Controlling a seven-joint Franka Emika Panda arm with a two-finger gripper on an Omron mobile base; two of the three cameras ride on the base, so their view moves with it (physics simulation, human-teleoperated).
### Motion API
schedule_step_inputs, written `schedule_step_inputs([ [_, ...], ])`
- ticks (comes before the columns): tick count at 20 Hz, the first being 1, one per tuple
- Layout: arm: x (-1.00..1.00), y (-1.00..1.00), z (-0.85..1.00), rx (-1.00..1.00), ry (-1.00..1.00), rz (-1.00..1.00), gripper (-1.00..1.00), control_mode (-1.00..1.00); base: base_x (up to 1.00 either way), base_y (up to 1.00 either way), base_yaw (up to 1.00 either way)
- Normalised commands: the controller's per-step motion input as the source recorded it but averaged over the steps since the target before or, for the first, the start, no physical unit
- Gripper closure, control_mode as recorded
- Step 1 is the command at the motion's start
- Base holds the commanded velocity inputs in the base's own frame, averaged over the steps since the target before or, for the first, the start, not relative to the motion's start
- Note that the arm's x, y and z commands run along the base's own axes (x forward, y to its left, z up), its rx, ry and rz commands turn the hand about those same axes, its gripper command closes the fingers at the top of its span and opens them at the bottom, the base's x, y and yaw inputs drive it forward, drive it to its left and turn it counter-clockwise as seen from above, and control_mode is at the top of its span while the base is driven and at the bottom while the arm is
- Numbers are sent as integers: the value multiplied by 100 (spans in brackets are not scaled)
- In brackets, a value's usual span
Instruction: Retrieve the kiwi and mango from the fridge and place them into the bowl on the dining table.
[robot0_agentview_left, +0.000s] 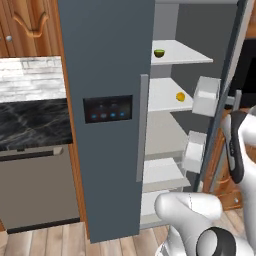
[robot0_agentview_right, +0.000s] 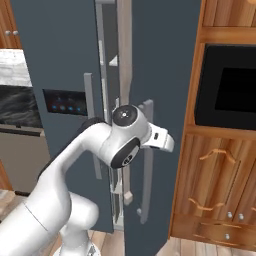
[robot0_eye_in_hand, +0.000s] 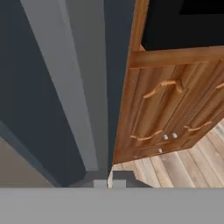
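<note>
The arm's white elbow (robot0_agentview_left: 187, 210) bulks nearest the lens at the bottom of the left base view, and beyond it the fridge (robot0_agentview_left: 107, 75) stands with its right door swung open. The kiwi (robot0_agentview_left: 159, 53) sits on the upper shelf (robot0_agentview_left: 185, 54), green top up; the mango (robot0_agentview_left: 180, 96) lies on the shelf below, near its front edge and just beside a white door bin (robot0_agentview_left: 206, 95). In the hand view the gripper (robot0_eye_in_hand: 109, 183) is closed, its tips pressed together with nothing between them as far as I can tell, pointing down beside the door's pale handle (robot0_eye_in_hand: 65, 87) and the wooden cabinet (robot0_eye_in_hand: 175, 100). Both fruits look small, light and rounded, so they would probably roll if nudged; the mango's smooth skin seems the more slippery. A grip across the widest middle of each, fingers level with the shelf, seems safest, and gentle, since ripe fruit bruises. No brand or readable writing shows; the fridge's black panel (robot0_agentview_left: 108, 109) carries only small blue-lit marks, too small to read.
</note>
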Motion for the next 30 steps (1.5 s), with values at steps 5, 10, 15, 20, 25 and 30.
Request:
schedule_step_inputs([
  [5,-59,-27,25,0,0,-9,-100,-100,0,0,0],
  [10,-93,45,36,-13,0,0,-100,-100,0,0,0],
  [15,-84,98,40,-25,-2,3,-100,-100,0,0,0],
  [20,-6,100,60,-26,-2,0,-100,-100,0,0,0],
  [25,2,99,61,-18,0,0,-100,-100,0,0,0],
  [30,31,77,22,0,1,0,-100,-100,0,0,0],
])
